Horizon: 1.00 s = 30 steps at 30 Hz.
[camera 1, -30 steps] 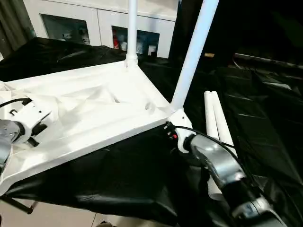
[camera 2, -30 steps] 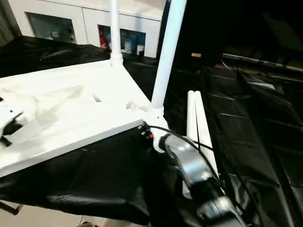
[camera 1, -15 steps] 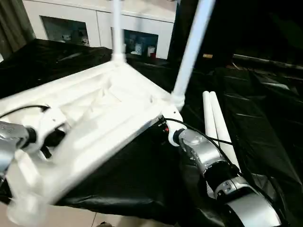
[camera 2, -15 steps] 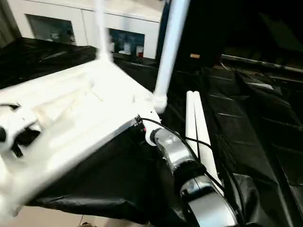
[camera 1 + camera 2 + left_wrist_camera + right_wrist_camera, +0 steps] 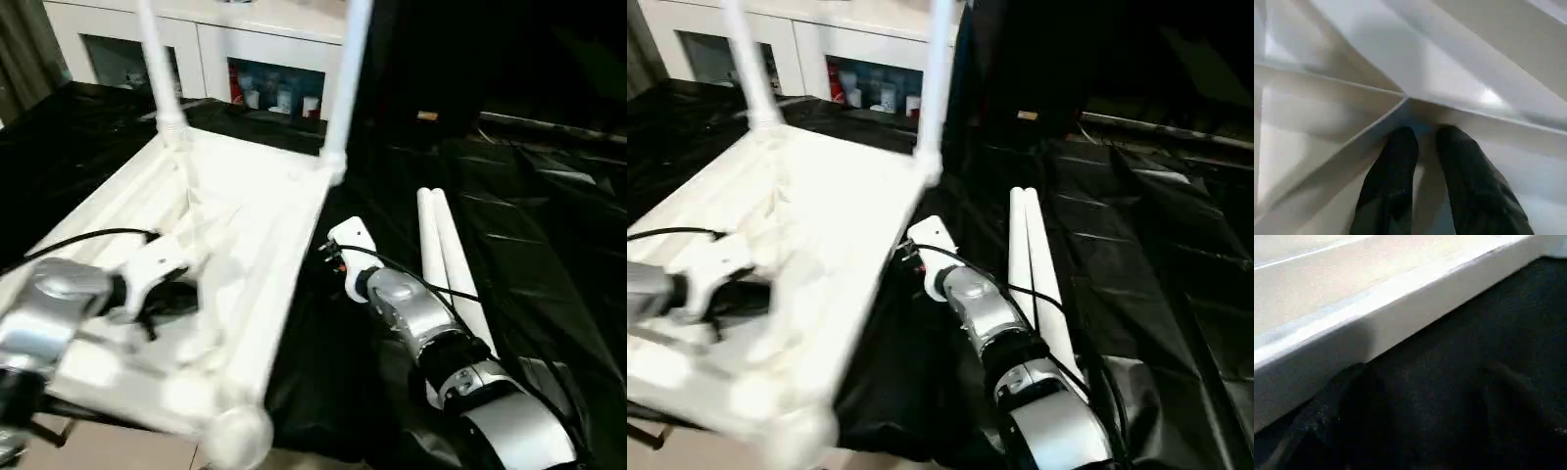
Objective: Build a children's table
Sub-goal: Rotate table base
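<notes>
On the left side, the left gripper (image 5: 1422, 147) sits down inside the upturned table top (image 5: 250, 230), its two black fingers (image 5: 1391, 166) a little apart in a pocket of the underside where several ribs meet. Beyond that hand, two legs (image 5: 343, 93) stand upright in the far corner sockets. The top lies underside up on the black cloth (image 5: 549, 225), one corner jutting past the near edge. Just off the top's right edge, the right gripper (image 5: 1420, 391) hovers spread wide, holding nothing, over the cloth. To its right, two loose legs (image 5: 446, 255) lie side by side, touching.
</notes>
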### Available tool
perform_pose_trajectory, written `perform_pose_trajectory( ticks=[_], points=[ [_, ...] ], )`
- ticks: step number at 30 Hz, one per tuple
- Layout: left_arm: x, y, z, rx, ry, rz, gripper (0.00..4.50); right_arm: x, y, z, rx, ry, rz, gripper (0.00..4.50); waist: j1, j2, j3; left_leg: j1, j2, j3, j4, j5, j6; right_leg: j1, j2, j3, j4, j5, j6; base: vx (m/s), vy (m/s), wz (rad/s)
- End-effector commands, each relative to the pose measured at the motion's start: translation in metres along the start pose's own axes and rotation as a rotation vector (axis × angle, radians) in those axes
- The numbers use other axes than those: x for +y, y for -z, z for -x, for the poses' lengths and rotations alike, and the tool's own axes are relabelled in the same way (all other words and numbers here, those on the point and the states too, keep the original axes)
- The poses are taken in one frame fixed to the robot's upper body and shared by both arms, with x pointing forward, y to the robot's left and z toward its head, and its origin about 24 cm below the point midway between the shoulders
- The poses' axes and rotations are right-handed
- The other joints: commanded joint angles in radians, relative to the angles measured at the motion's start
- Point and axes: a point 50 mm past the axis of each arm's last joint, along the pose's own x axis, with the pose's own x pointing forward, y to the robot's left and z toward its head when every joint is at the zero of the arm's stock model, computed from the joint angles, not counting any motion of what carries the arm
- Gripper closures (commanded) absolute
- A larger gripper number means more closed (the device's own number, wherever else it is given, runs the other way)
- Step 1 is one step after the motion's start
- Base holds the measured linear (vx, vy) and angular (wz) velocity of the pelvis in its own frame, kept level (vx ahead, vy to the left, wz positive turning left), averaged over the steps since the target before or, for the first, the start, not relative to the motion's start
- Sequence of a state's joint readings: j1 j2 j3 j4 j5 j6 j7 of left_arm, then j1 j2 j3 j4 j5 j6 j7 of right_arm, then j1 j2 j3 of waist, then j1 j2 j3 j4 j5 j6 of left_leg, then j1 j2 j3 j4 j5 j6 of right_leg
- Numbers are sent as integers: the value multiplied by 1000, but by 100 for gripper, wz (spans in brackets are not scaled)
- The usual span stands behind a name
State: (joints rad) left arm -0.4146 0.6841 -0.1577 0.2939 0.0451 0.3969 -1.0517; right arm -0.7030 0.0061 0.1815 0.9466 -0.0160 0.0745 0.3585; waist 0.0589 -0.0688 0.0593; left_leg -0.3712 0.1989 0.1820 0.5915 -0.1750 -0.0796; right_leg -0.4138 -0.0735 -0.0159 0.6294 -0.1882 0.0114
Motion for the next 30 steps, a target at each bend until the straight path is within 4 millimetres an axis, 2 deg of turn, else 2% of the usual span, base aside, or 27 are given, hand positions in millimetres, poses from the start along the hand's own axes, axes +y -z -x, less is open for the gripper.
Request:
perform_pose_trajectory(
  ticks=[1,2,3,6,9,10,14,19,20,22,24,25,26,27,28,29,30],
  points=[
    [3,-27,-17,-86,-48,-87,336,7,-21,-4,-85,-49,41,61,-2,35,-68,22,18,-3,-77,-251,-55,39,-41,28,-63,-103,-226,0,0,0],
    [5,-28,-18,-89,-63,-92,336,6,-21,-4,-86,-45,42,61,2,34,-69,25,18,-2,-75,-253,-53,38,-42,28,-64,-102,-223,0,0,0],
    [8,-31,-21,-91,-90,-96,336,2,-22,-3,-90,-32,53,61,2,37,-70,19,18,-5,-76,-243,-53,44,-44,28,-61,-95,-221,0,0,0],
    [15,-38,-26,-89,-153,-129,336,-8,-25,2,-109,3,76,61,1,32,-74,18,18,-4,-72,-212,-49,47,-44,27,-57,-55,-225,0,0,0],
    [20,-43,-31,-91,-208,-154,336,-18,-29,7,-130,39,92,61,5,29,-80,13,15,-2,-64,-138,-25,55,-41,26,-48,49,-236,0,0,0],
    [22,-45,-33,-96,-232,-165,336,-22,-30,9,-138,56,97,61,5,27,-79,12,15,-2,-65,-131,-20,54,-41,25,-48,58,-238,0,0,0],
    [27,-60,-51,-201,-355,-126,336,-43,-36,23,-173,151,111,61,13,22,-78,17,16,1,-62,-145,-9,52,-42,25,-52,37,-239,0,0,0],
    [28,-61,-65,-196,-464,-169,336,-55,-39,36,-195,222,126,61,19,16,-78,13,14,-2,-62,-146,-7,56,-41,26,-56,19,-206,0,0,0],
    [28,-62,-68,-194,-491,-178,336,-57,-40,40,-199,241,128,61,21,21,-79,14,15,-3,-62,-144,-7,55,-42,25,-55,23,-207,0,0,0],
    [30,-62,-70,-194,-535,-173,336,-61,-42,45,-203,269,126,61,22,18,-77,13,12,-2,-62,-146,-8,56,-39,25,-59,16,-199,0,0,0],
    [32,-60,-73,-194,-592,-175,336,-68,-45,55,-205,316,121,61,22,26,-77,15,11,-4,-62,-161,-14,55,-38,24,-62,3,-196,0,0,0],
    [32,-60,-74,-192,-598,-182,336,-69,-46,57,-203,326,121,61,21,20,-77,12,12,-6,-64,-169,-17,58,-40,24,-61,-10,-191,0,0,0],
    [32,-60,-73,-198,-597,-192,336,-72,-48,61,-193,348,113,61,21,32,-78,14,13,-8,-63,-172,-22,56,-42,24,-60,-16,-194,0,0,0],
    [33,-60,-72,-203,-595,-198,336,-73,-50,63,-186,363,107,61,19,28,-77,15,12,-7,-63,-176,-22,55,-38,24,-63,-15,-196,0,0,0],
    [34,-62,-68,-222,-589,-211,336,-75,-53,69,-168,361,79,61,20,35,-78,16,13,-9,-63,-177,-25,55,-39,24,-61,-11,-199,0,0,0],
    [36,-62,-65,-228,-594,-224,336,-75,-55,72,-163,355,60,61,20,31,-77,15,12,-8,-63,-172,-20,58,-37,24,-61,8,-201,0,0,0],
    [37,-62,-63,-230,-598,-231,336,-76,-56,74,-163,352,52,61,21,36,-78,17,13,-9,-63,-165,-20,56,-38,24,-59,29,-206,0,0,0]
  ],
)
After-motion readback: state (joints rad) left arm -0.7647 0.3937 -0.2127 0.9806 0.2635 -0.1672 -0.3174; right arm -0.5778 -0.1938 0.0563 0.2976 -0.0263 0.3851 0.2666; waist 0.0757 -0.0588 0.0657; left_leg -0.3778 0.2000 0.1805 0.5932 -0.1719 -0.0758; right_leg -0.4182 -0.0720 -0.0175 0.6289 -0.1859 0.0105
